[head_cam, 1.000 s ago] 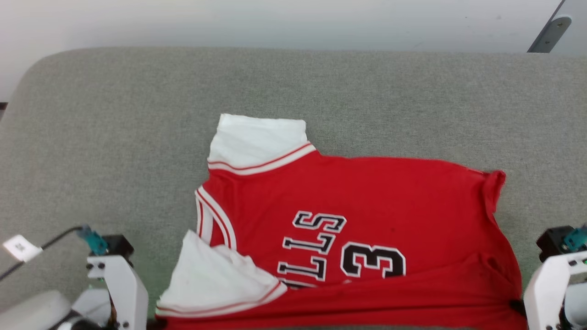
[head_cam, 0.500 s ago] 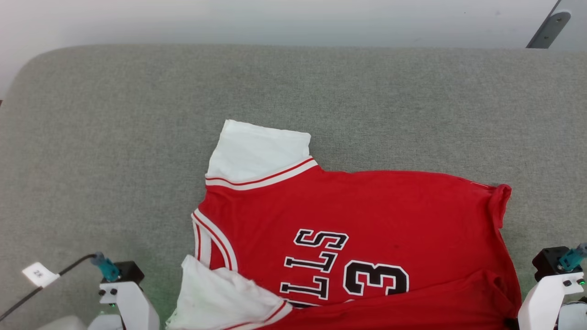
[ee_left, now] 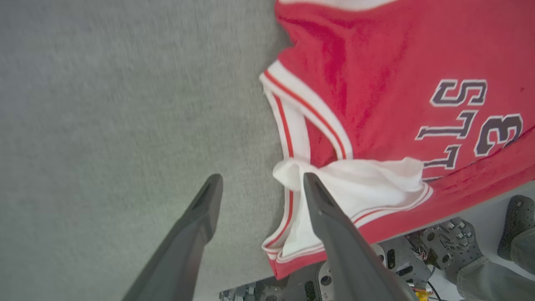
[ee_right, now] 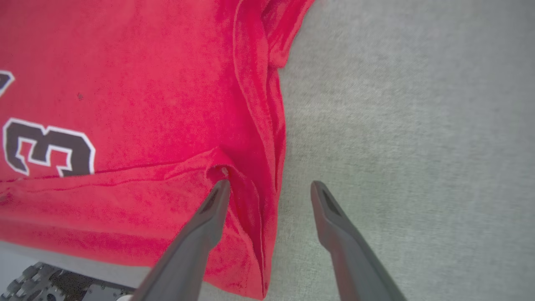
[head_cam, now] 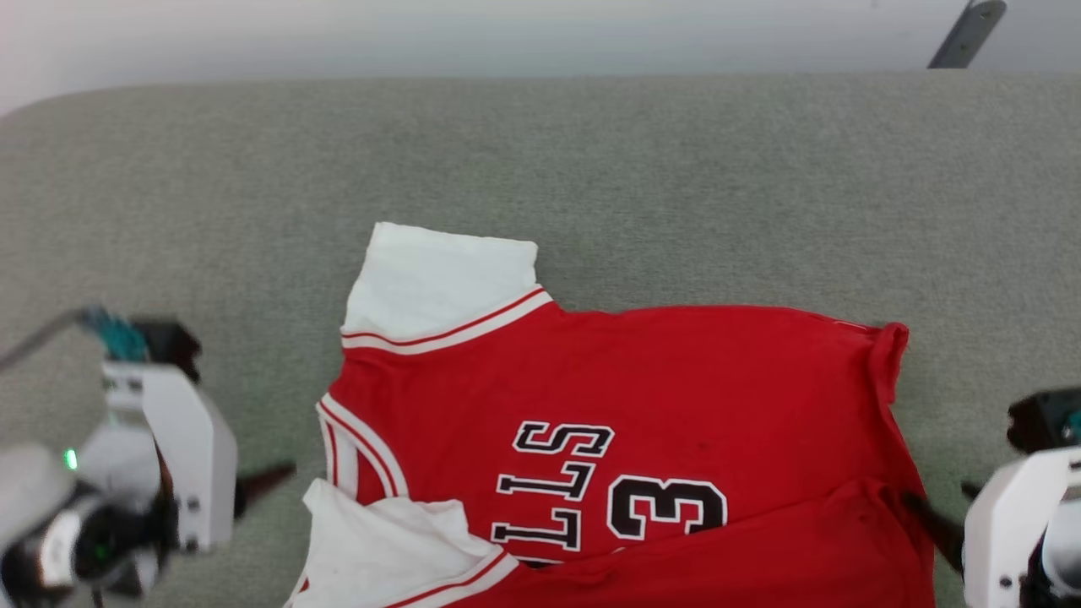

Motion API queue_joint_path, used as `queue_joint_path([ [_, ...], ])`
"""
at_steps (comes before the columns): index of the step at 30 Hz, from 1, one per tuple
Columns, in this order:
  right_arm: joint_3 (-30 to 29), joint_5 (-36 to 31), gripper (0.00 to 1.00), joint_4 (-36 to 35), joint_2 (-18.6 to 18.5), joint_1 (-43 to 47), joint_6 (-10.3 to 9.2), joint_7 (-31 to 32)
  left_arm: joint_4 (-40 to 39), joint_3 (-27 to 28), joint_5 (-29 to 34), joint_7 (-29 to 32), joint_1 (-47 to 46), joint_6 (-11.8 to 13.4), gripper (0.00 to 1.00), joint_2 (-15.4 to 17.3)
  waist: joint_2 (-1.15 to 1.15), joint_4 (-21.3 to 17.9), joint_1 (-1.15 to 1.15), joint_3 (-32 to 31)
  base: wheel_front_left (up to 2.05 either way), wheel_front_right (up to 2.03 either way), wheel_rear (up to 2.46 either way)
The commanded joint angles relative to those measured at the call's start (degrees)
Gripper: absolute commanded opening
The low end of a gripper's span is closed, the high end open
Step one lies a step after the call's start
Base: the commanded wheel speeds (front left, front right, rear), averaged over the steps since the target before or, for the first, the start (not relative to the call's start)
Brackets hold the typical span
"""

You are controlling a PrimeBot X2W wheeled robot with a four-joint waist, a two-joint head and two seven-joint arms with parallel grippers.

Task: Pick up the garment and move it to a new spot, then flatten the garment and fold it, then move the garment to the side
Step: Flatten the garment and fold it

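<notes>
Both have just let go: left gripper (ee_left: 262, 179) spread beside the white sleeve (ee_left: 355, 184), right gripper (ee_right: 271, 184) spread astride the side edge, the shirt (head_cam: 642, 380) lying between them on the desk (head_cam: 253, 169) (set down, presumably, for flattening).

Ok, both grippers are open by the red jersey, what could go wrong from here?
The red jersey with white sleeves seems to overhang the grey fabric pad's near edge, so it may slip off. Its near white sleeve lies crumpled over the body; folding now would trap that crease. The right gripper has one finger over the bunched side hem and could drag it.
</notes>
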Motion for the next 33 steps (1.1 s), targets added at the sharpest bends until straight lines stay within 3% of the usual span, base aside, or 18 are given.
queue_joint_path([
  [1,-0.44,-0.77,1.0,-0.92,0.68,-1.36,-0.09,-1.42,0.22,0.66,1.02,0.04,-1.72,-0.4,1.0,-0.41,0.0,-0.89,0.0,0.71,0.0,0.0,0.0],
  [8,0.76,-3.95,1.0,-2.07,4.61,-6.56,-0.09,-16.36,7.18,3.37,7.3,-2.11,-11.63,-5.64,1.0,-6.19,0.0,-4.26,0.0,2.75,0.0,0.0,0.0],
  [18,4.8,-10.64,1.0,1.88,6.84,-12.17,-0.09,-39.43,24.18,2.77,14.3,-2.19,-21.97,-13.7,1.0,-12.97,0.0,-9.13,0.0,6.21,0.0,0.0,0.0],
  [24,5.65,-12.06,1.0,4.5,8.42,-13.45,-0.09,-44.97,33.99,0.73,15.54,1.55,-24.74,-15.82,1.0,-16.13,0.0,-10.78,0.0,7.93,0.0,0.0,0.0],
  [33,5.34,-12.36,1.0,6.46,9.46,-14.55,-0.09,-45.74,46.75,-1.21,15.6,5.36,-26.71,-19.11,1.0,-21.26,0.0,-11.79,0.0,9.4,0.0,0.0,0.0],
])
